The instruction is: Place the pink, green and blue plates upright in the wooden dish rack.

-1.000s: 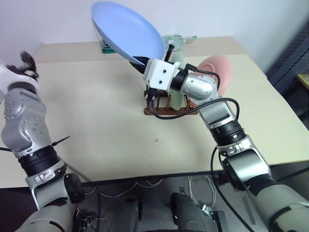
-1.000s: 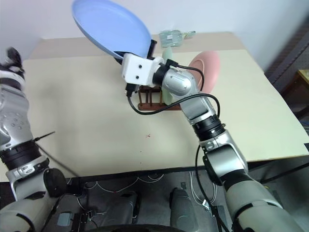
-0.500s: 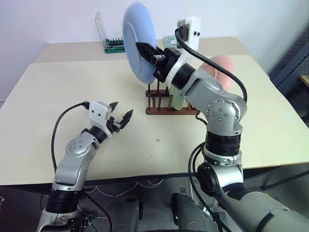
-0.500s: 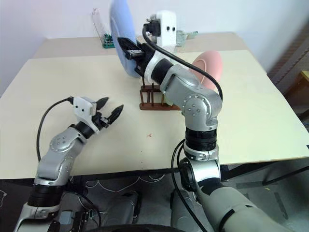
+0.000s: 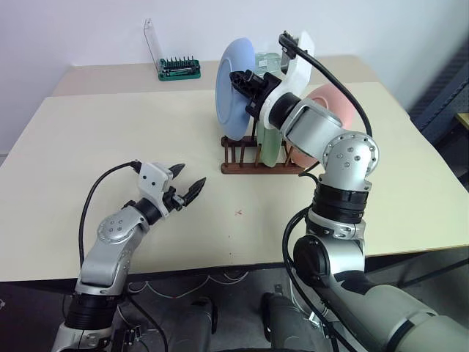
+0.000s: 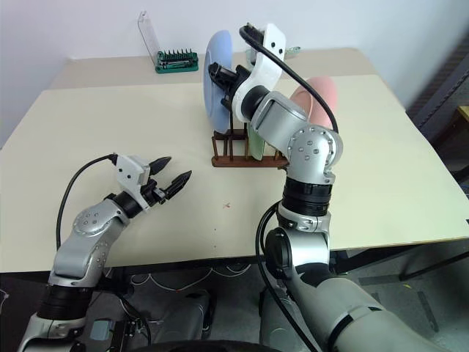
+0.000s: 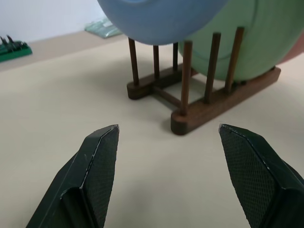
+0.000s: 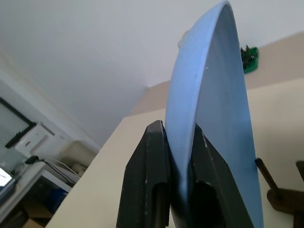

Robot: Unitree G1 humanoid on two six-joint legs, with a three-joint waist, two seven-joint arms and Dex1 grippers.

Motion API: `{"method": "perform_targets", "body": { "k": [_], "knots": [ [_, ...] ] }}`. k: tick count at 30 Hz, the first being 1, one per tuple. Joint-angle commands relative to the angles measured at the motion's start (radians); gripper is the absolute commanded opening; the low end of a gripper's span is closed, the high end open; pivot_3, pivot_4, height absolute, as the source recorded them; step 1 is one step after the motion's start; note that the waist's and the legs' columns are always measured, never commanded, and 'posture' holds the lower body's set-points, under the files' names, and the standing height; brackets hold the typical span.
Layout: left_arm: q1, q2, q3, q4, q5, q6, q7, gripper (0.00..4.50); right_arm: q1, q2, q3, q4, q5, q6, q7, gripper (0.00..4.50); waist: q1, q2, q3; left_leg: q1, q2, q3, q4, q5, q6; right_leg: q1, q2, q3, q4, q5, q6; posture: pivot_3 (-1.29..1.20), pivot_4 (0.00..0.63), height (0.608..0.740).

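Holding the blue plate (image 5: 233,86) edge-up in its clamped jaws, the right gripper (image 5: 249,88) hangs over the wooden dish rack's (image 5: 258,158) free left-end pegs; left gripper (image 5: 185,189) gapes empty.

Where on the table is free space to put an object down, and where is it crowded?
Free: the table between the green bit holder and the open left gripper; also the front strip near the small red speck. Crowded: around the wooden dish rack, where the right gripper holds the blue plate.
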Motion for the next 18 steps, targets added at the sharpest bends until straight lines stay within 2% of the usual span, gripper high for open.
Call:
{"method": "perform_targets", "body": {
  "k": [1, 18],
  "knots": [
    [0.002, -0.005, 0.011, -0.031, 0.002, -0.02, -0.003, 3.42, -0.067, 0.012, -0.035, -0.044, 0.075, 0.011, -0.063, 0.0, 0.0, 0.0, 0.0, 0.0, 0.0, 0.0, 0.0, 0.0, 0.0, 0.0, 0.0, 0.0, 0.0, 0.0, 0.0, 0.0, 0.15, 0.74],
    [0.012, -0.016, 0.003, -0.03, 0.01, -0.024, -0.018, 3.42, -0.049, 0.005, -0.063, -0.056, 0.214, 0.049, -0.306, 0.0, 0.0, 0.0, 0.0, 0.0, 0.0, 0.0, 0.0, 0.0, 0.0, 0.0, 0.0, 0.0, 0.0, 0.0, 0.0, 0.0, 0.15, 0.74]
  ]
}}
